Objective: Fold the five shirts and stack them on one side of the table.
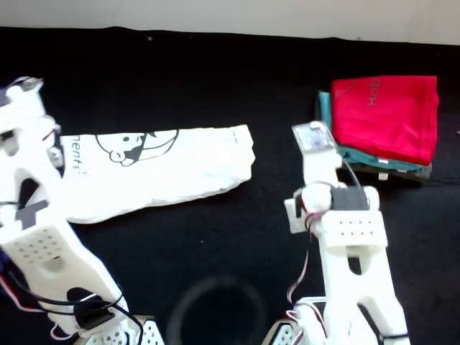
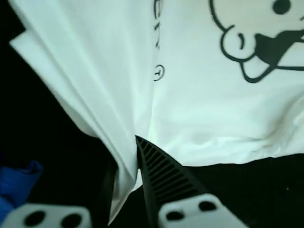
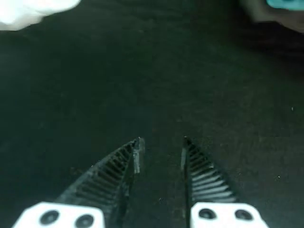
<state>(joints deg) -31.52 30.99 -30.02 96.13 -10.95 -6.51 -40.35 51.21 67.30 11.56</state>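
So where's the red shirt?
In the high view, the red shirt sits on top of the teal shirt at the table's far right side, away from the white shirt on the left.

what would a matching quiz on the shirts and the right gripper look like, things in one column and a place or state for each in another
Things
1. white shirt
2. red shirt
3. teal shirt
4. right gripper

Places or states
A. lies under another shirt
B. open over the bare black table
C. lies on top of another shirt
D. pinched by the left gripper

Pairs: 1-D, 2-C, 3-A, 4-B
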